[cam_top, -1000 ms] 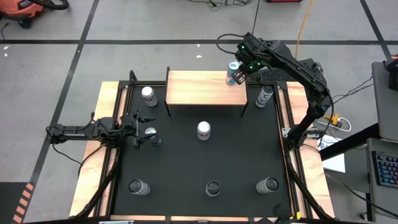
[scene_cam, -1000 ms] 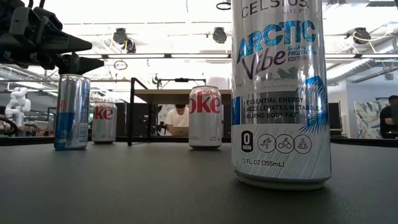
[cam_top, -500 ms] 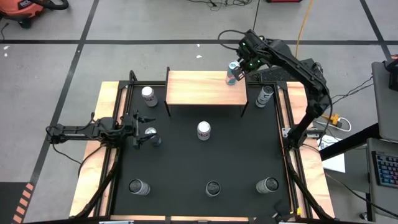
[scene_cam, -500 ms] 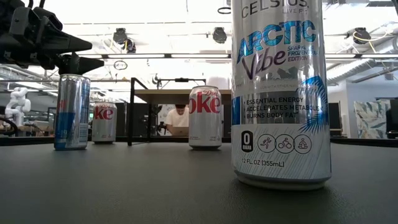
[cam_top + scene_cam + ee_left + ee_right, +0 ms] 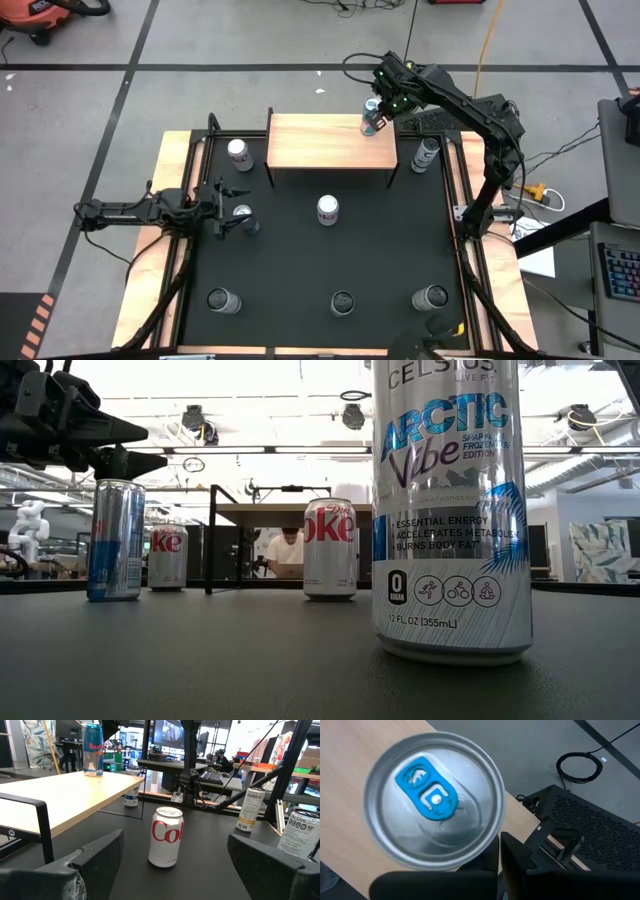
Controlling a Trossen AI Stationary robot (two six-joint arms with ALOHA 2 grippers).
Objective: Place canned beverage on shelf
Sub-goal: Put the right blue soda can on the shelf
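Canned beverage (image 5: 372,115), a slim blue-and-silver can with a blue pull tab, stands upright on the far right corner of the light wood shelf (image 5: 325,143). Right tool (image 5: 385,98), clenched and empty, nudges its right side. Left tool (image 5: 228,208), fingers spread, hovers just above another can (image 5: 241,212) at the left of the black desk (image 5: 380,250). More cans dot the desk. Beyond lies a bright workshop with grey floor.
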